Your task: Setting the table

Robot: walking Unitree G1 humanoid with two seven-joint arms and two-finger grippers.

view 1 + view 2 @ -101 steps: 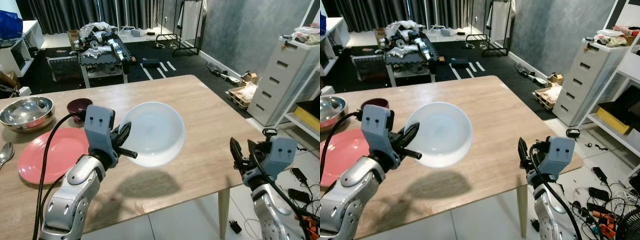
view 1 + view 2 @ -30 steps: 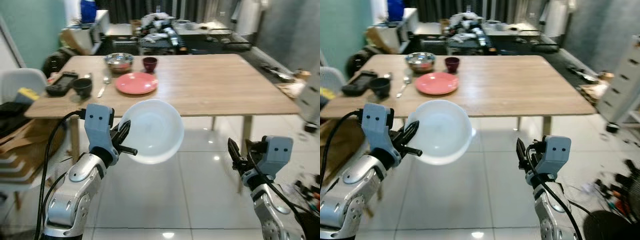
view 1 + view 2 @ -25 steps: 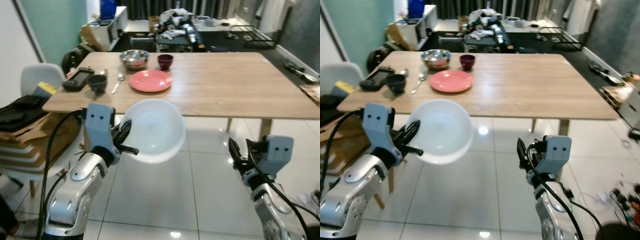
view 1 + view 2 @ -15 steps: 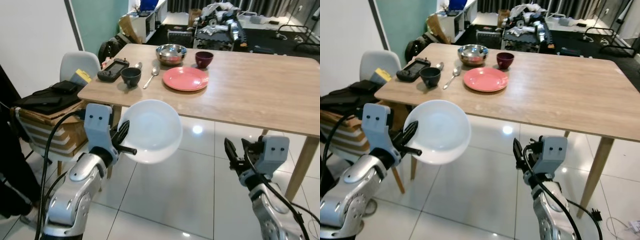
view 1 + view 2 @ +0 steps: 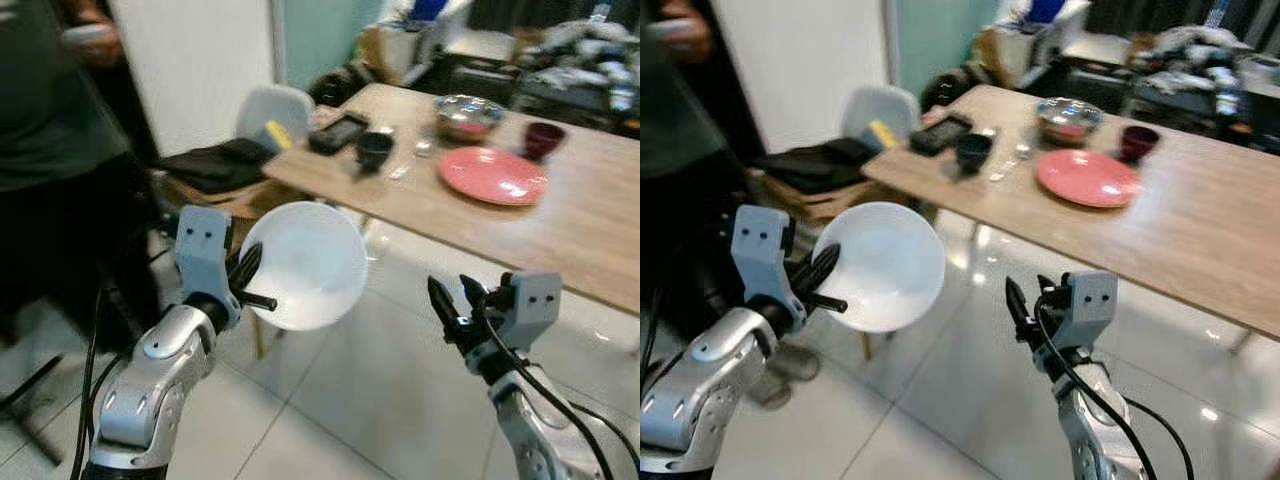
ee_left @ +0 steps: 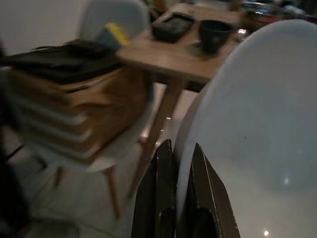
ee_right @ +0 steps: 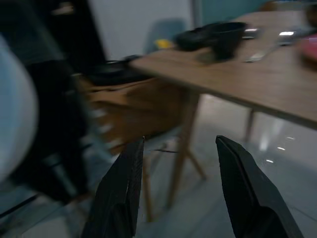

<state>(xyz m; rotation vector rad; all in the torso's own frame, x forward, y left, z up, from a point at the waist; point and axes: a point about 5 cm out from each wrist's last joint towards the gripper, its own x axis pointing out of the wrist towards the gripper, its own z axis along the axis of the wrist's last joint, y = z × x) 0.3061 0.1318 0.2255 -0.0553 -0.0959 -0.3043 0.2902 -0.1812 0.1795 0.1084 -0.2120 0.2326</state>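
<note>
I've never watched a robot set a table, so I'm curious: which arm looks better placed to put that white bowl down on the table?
The left. Its pincer is already clamped on the white bowl's rim, while the right pincer hangs open and empty over the floor, off the wooden table.

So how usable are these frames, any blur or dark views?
Eye views: motion-blurred background, but the white bowl in the left claw stays fairly sharp. Left wrist view: dim, soft. Right wrist view: smeared, the open right claw dark.
</note>
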